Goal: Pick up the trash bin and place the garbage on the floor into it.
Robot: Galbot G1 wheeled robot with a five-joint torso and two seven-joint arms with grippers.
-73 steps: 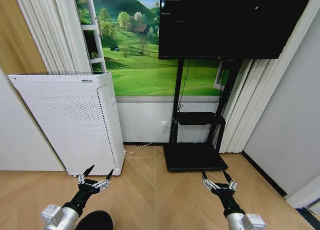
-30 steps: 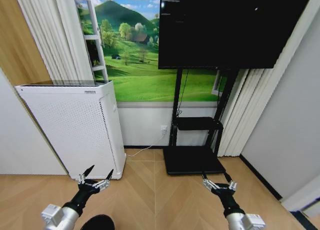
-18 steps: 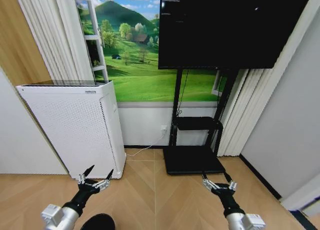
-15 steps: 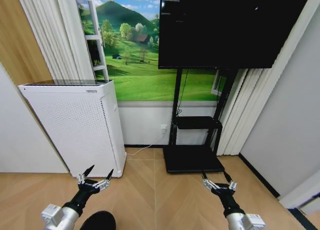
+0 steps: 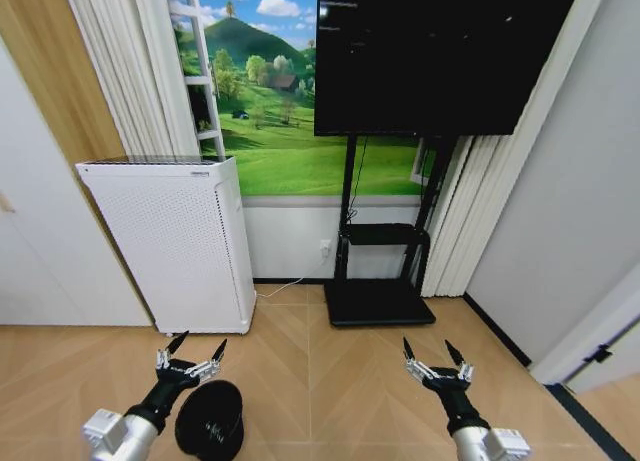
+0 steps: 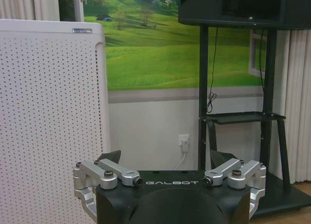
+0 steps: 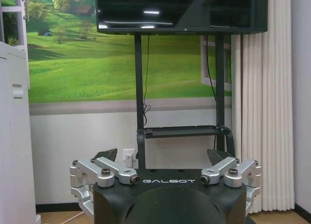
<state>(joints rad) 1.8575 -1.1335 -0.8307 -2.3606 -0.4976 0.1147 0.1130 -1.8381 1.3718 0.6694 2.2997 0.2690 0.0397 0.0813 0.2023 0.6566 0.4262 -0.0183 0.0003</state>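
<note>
The trash bin, small, black and round, stands on the wooden floor at the lower left of the head view, seen from above. My left gripper hovers open high above the floor and only appears beside its far rim in the head view, not touching it. My right gripper is open over bare floor at the lower right. In the wrist views, the left gripper and the right gripper both have their fingers spread with nothing between them. The garbage is out of view.
A tall white perforated appliance stands against the wall at the left. A black TV stand with a large screen sits at centre. White curtains and a grey wall close the right side. Wooden floor lies open between the grippers.
The whole head picture has shifted: the camera has pulled back and turned, so more floor shows and the bin is in fuller view. Both arms hold the same pose.
</note>
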